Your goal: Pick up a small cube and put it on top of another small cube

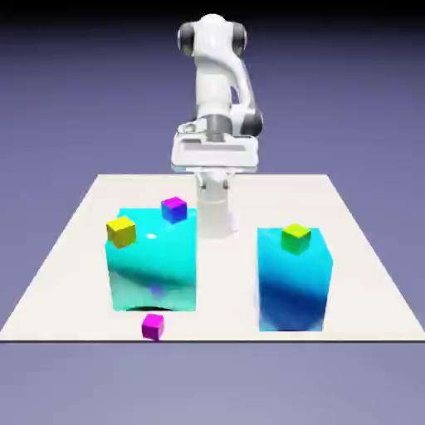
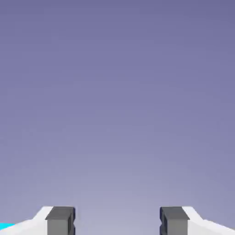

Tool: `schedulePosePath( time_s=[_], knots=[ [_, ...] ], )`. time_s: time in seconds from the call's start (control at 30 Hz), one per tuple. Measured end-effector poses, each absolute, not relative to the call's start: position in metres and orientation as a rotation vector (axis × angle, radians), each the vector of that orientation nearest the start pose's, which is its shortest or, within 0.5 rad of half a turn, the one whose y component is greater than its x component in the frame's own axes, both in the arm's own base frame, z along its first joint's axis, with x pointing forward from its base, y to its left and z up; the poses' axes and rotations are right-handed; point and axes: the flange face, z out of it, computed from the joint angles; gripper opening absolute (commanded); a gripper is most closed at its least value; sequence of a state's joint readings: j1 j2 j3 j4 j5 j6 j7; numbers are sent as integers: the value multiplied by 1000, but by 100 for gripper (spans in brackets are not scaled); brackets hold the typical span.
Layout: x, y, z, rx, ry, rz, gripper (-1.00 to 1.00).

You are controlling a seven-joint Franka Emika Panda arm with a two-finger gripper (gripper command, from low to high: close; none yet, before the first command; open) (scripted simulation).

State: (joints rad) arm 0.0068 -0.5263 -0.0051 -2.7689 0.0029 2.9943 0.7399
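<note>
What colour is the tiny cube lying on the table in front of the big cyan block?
Magenta: the small cube, best in the exterior view.

1 big cyan block (image 1: 153, 261), 1 big blue block, 1 sm yellow cube, 1 sm green cube, 1 magenta cube (image 1: 153, 326), 1 blue cube (image 1: 173, 210)

**Cubes and blocks around the left block**

The left block (image 1: 153, 259) stands on the table (image 1: 58, 274), toward the exterior view's left. On its top sit two small cubes: one (image 1: 121, 232) at its left edge and one (image 1: 173, 209) at its far edge. The small cube (image 1: 153, 326) lies on the table just in front of this block. The right block (image 1: 293, 282) stands well apart to its right, with a small cube (image 1: 295, 238) on top. The arm's base (image 1: 214, 203) stands behind the left block, to its right.
</note>
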Motion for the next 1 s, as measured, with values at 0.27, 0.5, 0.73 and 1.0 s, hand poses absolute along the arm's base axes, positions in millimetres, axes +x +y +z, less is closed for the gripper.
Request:
schedulePosePath(
  time_s=[0.27, 0.5, 0.73, 1.0],
  knots=[
    [480, -33, 421, -2668, 1158, -619, 0],
    [536, -71, 373, -2756, 1307, -263, 0],
    [578, -105, 312, -2802, 1422, 118, 0],
    [603, -146, 230, -2791, 1526, 576, 0]
  ],
)
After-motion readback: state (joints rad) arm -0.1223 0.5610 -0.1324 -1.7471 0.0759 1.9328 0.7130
